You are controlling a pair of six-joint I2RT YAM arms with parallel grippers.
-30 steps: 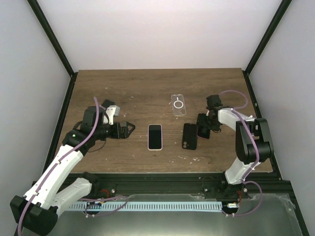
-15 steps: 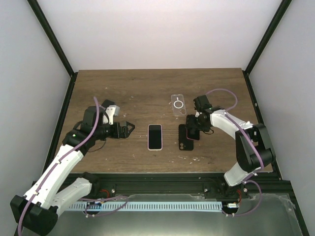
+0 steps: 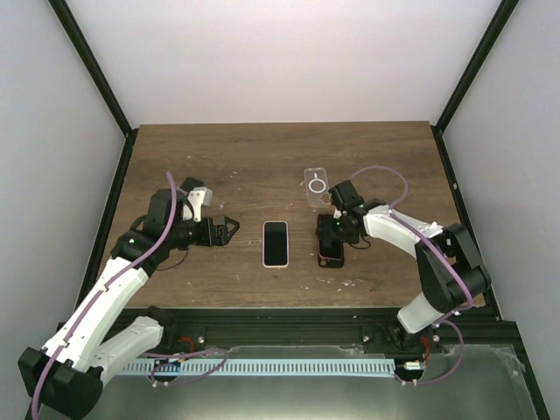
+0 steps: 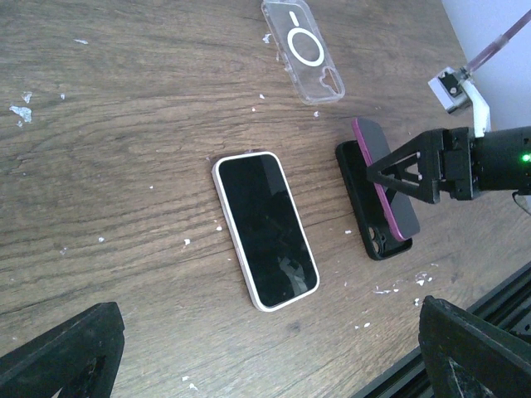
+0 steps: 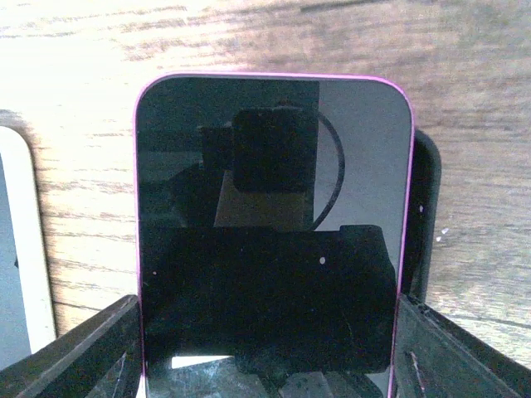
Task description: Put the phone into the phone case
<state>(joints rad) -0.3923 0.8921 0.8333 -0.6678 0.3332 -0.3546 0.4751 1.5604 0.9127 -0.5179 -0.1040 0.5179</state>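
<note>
Right claw (image 3: 332, 232), phone (image 5: 274, 224), beside white phone (image 3: 276, 243)

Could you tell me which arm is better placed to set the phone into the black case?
Right. The right gripper grips the pink-edged phone by its sides directly over the black case, while the left gripper hangs open off to the left, beyond the white phone.

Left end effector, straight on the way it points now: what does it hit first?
Probably the white phone, lying flat ahead of the left end effector; its tilt is unclear, so it might touch the table first.
</note>
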